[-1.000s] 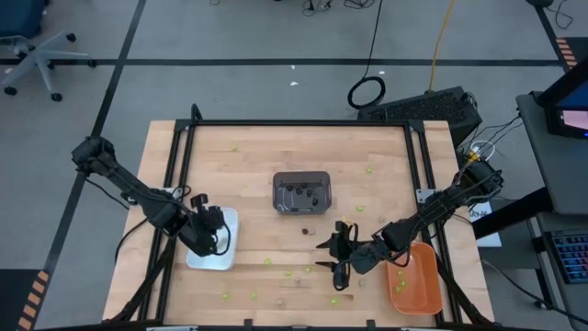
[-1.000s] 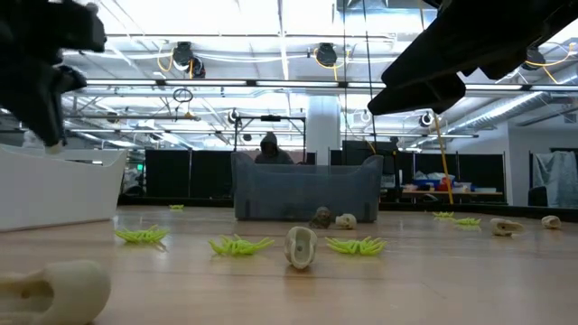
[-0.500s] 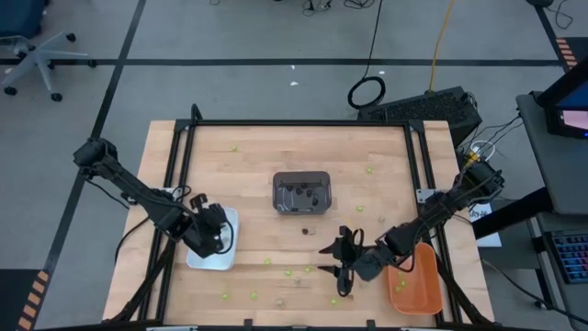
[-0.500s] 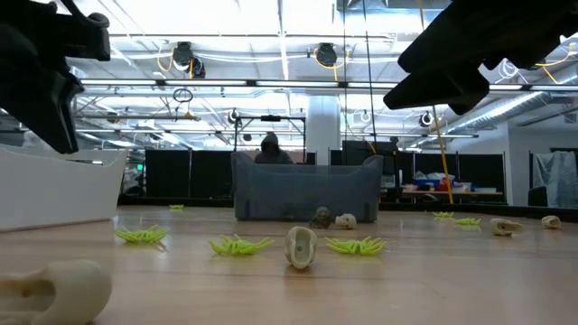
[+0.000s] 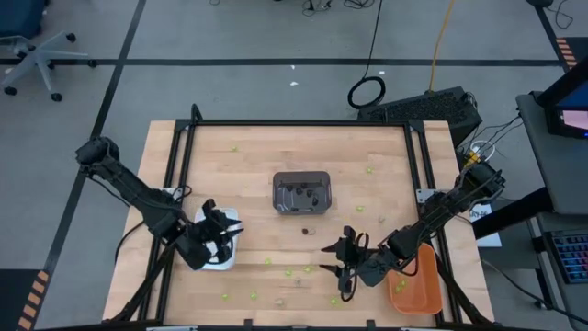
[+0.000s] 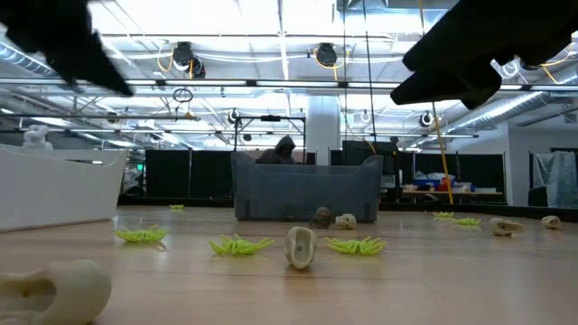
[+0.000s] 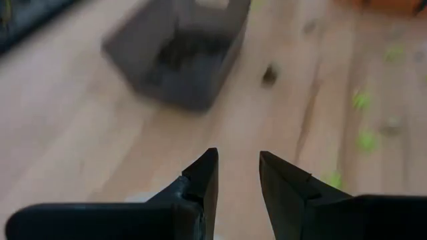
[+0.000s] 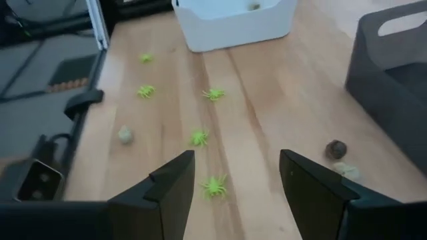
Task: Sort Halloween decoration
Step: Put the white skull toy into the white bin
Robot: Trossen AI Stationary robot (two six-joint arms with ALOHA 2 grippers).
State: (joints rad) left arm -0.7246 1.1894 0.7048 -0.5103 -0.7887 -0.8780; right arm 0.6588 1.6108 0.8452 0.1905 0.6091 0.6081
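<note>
Lime-green trinket point(image 8: 214, 186) lies on the table between the right gripper's point(image 8: 237, 183) spread, empty fingers point(image 8: 175, 183).

Drifting toward 6 o'clock: right gripper point(image 5: 336, 267), fingers spread, nearing lime-green trinkets point(image 5: 333, 300). Left gripper point(image 5: 220, 237) sliding toward 3 o'clock over white tray point(image 5: 229, 217); person point(image 6: 282, 150) leaning.

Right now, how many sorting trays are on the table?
3. The white tray sits under the left gripper on the table's left side, the dark grey tray is in the middle, and the orange tray lies at the right edge, partly hidden by the right arm.
</note>
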